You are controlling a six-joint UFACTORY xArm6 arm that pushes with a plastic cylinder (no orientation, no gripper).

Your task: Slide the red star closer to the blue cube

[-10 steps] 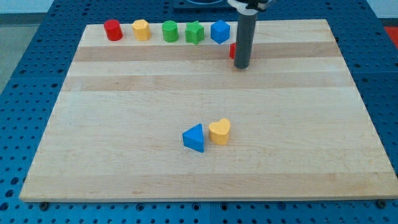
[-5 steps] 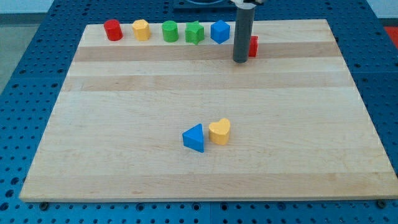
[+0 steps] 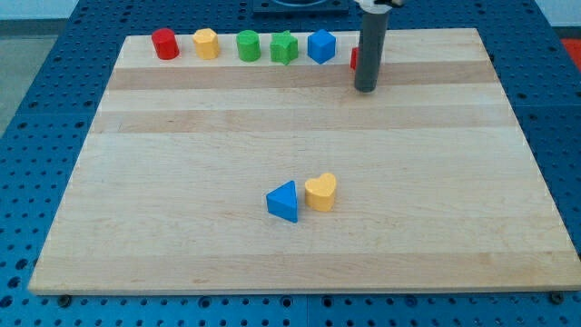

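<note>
My tip (image 3: 366, 89) swinging from red star's (image 3: 356, 59) left to its right-front, now hiding most of it. No claw, nothing grasped. Lining up leftward push toward blue cube (image 3: 321, 46).

Row along the wooden desk (image 3: 436, 209) at 12 o'clock, view's left to right: red cylinder block (image 3: 164, 44), yellow hexagonal block (image 3: 207, 43), green cylinder block (image 3: 248, 45), green star block (image 3: 284, 47), blue cube (image 3: 321, 45). Red star (image 3: 356, 59) at 3 o'clock of the blue cube, mostly hidden behind the rod. My tip (image 3: 366, 89) just at 6 o'clock of it. Blue triangular block (image 3: 283, 201) and yellow heart block (image 3: 320, 193) near centre, close together, heart at 3 o'clock.
</note>
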